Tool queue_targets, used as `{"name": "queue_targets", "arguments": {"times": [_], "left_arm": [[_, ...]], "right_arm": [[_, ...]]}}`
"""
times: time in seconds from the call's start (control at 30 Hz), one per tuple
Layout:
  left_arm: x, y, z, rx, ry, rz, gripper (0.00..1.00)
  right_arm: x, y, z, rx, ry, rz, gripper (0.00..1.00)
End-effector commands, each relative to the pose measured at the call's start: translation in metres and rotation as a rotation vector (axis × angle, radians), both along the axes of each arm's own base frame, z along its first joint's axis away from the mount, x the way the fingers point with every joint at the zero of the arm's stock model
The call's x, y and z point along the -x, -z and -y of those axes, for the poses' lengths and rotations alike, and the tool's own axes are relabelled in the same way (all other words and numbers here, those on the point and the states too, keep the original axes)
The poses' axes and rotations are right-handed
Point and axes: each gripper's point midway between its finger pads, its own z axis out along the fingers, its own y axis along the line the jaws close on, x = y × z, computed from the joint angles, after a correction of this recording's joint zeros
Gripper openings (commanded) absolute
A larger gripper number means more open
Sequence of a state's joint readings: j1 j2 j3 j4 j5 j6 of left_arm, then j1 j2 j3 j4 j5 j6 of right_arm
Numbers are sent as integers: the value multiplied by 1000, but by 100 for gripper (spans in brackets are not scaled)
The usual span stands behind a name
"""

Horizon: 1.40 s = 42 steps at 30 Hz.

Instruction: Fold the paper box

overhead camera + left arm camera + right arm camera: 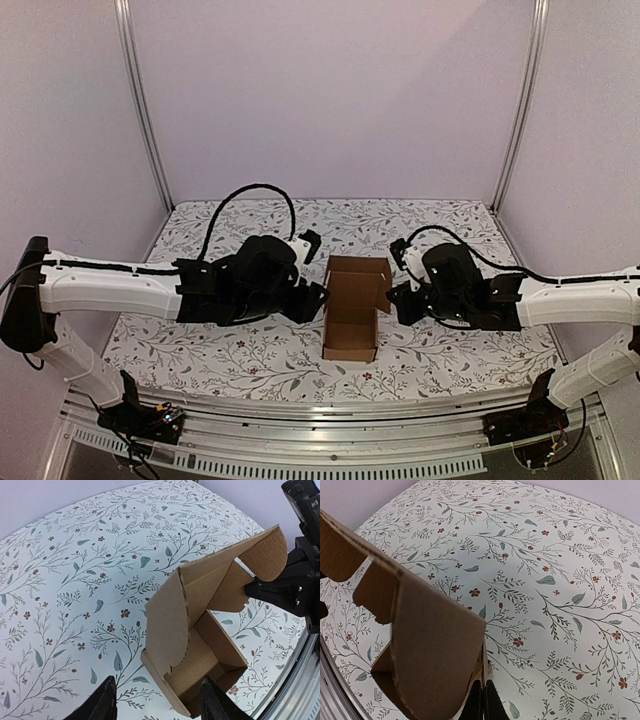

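The right gripper [482,702] had its black fingers shut tight at the raised right wall of the plain brown, half-folded corrugated-cardboard box [352,305], which stood mid-table on the white floral-print cloth [250,360] (whether card was pinched between them, I could not tell). The left gripper [159,702] stood about half open and empty beside the left wall. Folding well probably meant bracing that wall while tipping the right flap inward along its crease.
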<state>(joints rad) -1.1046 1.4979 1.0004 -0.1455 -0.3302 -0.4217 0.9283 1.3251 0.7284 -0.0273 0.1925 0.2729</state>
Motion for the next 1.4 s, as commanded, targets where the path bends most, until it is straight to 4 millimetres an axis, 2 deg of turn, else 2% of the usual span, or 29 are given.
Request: {"name": "queue_targets", "arguments": {"times": [0.0,0.2,0.5,0.8,0.93,1.37], "left_arm": [[-5,19,0,-16,19,0,57],[-10,31,4,-5,16,-10,58],[-14,32,16,53,40,9,49],[-17,33,18,45,37,19,25],[-18,34,18,46,35,19,18],[-21,24,13,49,12,41,13]], "right_arm": [[3,-1,1,-8,-9,8,0],[5,-9,-1,-32,-21,11,0],[7,-12,-1,-46,-27,9,0],[8,-12,0,-40,-30,8,0],[8,-11,-1,-37,-33,6,0],[8,-6,0,-24,-32,0,0]]}}
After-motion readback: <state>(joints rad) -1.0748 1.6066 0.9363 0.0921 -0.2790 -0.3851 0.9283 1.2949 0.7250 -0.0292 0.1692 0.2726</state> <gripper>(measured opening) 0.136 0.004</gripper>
